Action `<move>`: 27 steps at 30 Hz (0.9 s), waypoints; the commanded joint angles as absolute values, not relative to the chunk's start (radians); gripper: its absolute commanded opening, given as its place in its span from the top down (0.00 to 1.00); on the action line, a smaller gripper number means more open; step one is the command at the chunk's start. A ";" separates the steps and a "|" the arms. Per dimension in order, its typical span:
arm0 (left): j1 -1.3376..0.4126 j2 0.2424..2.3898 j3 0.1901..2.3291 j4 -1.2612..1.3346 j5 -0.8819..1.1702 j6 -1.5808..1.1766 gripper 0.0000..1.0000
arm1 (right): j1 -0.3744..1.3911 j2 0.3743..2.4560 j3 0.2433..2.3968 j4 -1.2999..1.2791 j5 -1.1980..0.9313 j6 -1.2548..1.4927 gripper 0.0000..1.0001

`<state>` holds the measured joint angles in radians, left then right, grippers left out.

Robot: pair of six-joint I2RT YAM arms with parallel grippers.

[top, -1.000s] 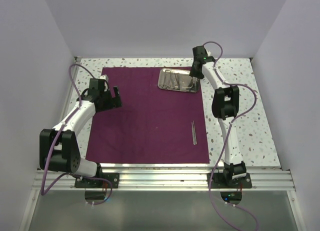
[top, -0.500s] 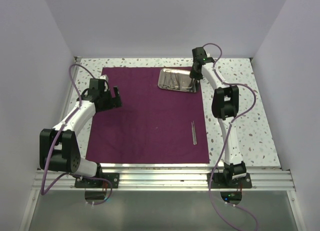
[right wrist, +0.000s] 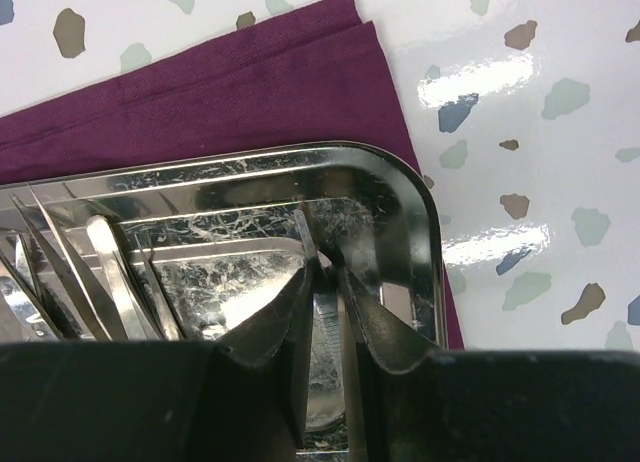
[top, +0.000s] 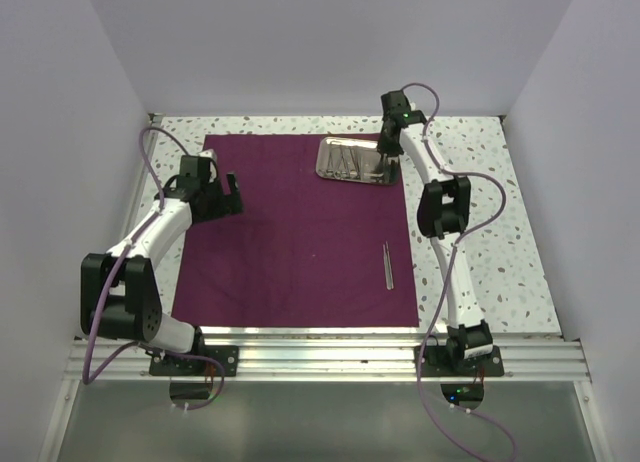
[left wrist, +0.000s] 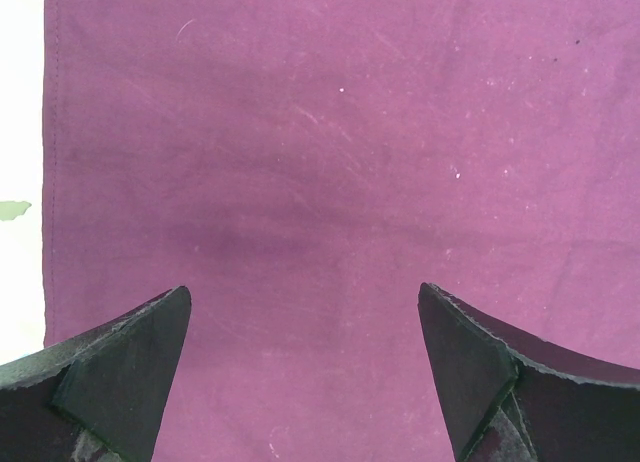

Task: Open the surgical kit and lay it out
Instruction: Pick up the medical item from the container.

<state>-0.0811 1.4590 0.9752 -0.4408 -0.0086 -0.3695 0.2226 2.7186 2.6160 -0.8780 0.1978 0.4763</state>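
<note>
The dark purple cloth (top: pixel 300 232) lies spread flat on the table. At its far right corner stands the steel tray (top: pixel 322 162) with several slim silver instruments (right wrist: pixel 110 282) in it. My right gripper (top: pixel 384 160) reaches down into the tray's right end. In the right wrist view its jaws (right wrist: pixel 330 267) are shut on slim silver tweezers (right wrist: pixel 303 227), whose tip pokes out above the fingers. A second pair of tweezers (top: pixel 387 264) lies on the cloth near its right edge. My left gripper (top: pixel 228 195) hovers over the cloth's left side, open and holding nothing (left wrist: pixel 305 302).
The speckled white tabletop (top: pixel 480 212) shows around the cloth, with a wide strip on the right. Pale walls close in the table on three sides. The tray's rim (right wrist: pixel 420 232) curves close to my right fingers.
My right gripper's jaws have come together on the tweezers in the tray, and its wrist has shifted slightly left. The left arm has not moved.
</note>
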 commanded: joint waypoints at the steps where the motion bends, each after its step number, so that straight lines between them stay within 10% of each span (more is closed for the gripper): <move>1: -0.083 1.471 1.026 -0.448 -0.020 -0.341 0.00 | 0.236 2.841 2.620 -1.080 0.186 0.413 0.80; 10: -0.084 1.477 1.049 -0.457 -0.017 -0.347 0.00 | 0.239 2.763 2.554 -1.131 0.158 0.374 0.60; 27: -0.084 1.439 1.034 -0.440 -0.005 -0.357 0.00 | 0.305 2.497 2.100 -1.075 0.170 0.337 0.62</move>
